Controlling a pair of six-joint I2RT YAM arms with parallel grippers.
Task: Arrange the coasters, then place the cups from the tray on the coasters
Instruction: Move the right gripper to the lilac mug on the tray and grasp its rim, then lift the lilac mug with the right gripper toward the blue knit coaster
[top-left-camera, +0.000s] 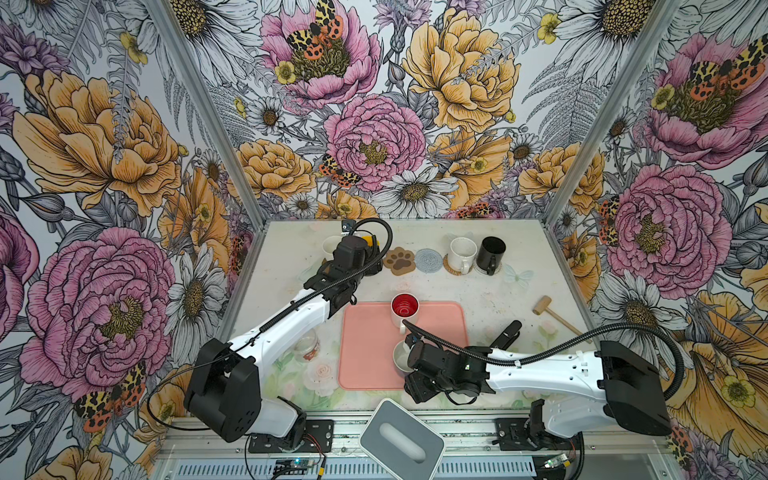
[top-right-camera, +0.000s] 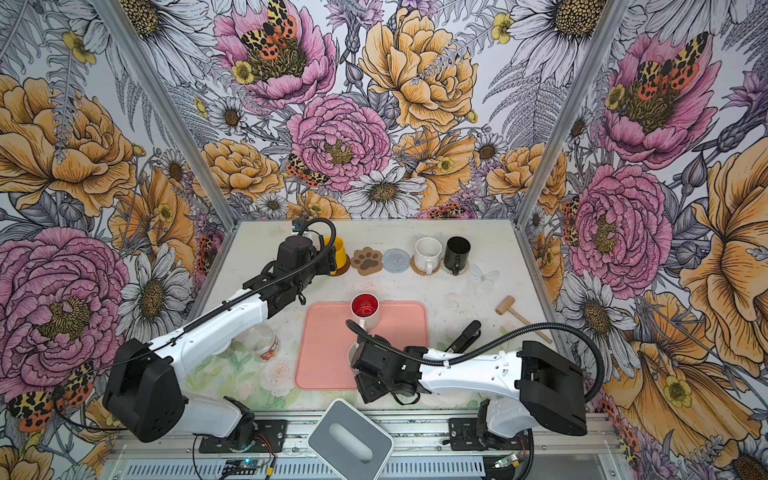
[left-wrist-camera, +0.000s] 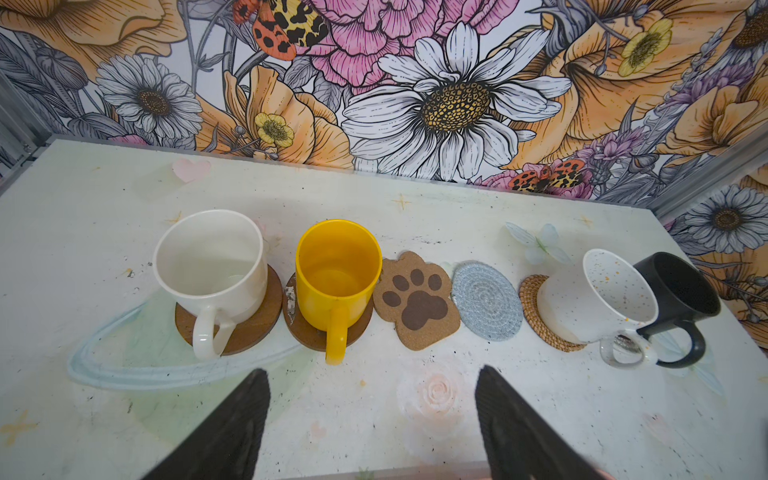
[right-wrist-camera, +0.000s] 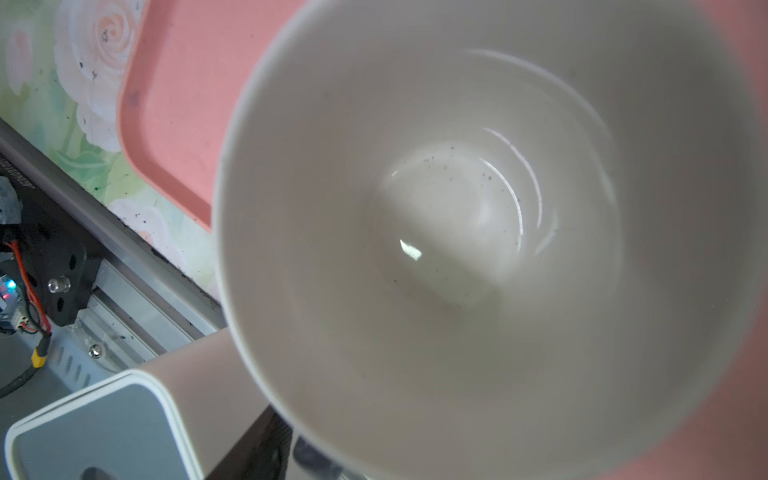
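Along the back stand a cream-white cup (left-wrist-camera: 210, 266) and a yellow cup (left-wrist-camera: 336, 274), each on a brown disc coaster. After them come a bare paw-print coaster (left-wrist-camera: 415, 299), a bare grey-blue woven coaster (left-wrist-camera: 486, 305), a speckled cup (left-wrist-camera: 590, 299) on a rattan coaster (left-wrist-camera: 530, 303), and a black cup (left-wrist-camera: 681, 291). My left gripper (left-wrist-camera: 372, 374) hangs open and empty just in front of the yellow cup. On the pink tray (top-left-camera: 365, 353) stand a red-inside cup (top-left-camera: 404, 307) and a pale lavender cup (right-wrist-camera: 457, 232). My right gripper (top-left-camera: 409, 358) is at the lavender cup, which hides its fingers.
A wooden mallet (top-left-camera: 552, 313) lies at the right of the table, with a black tool (top-left-camera: 507, 334) beside the tray. A small clear jar (top-left-camera: 307, 345) sits under my left arm. A grey-white box with an oval slot (top-left-camera: 401, 440) stands at the front edge.
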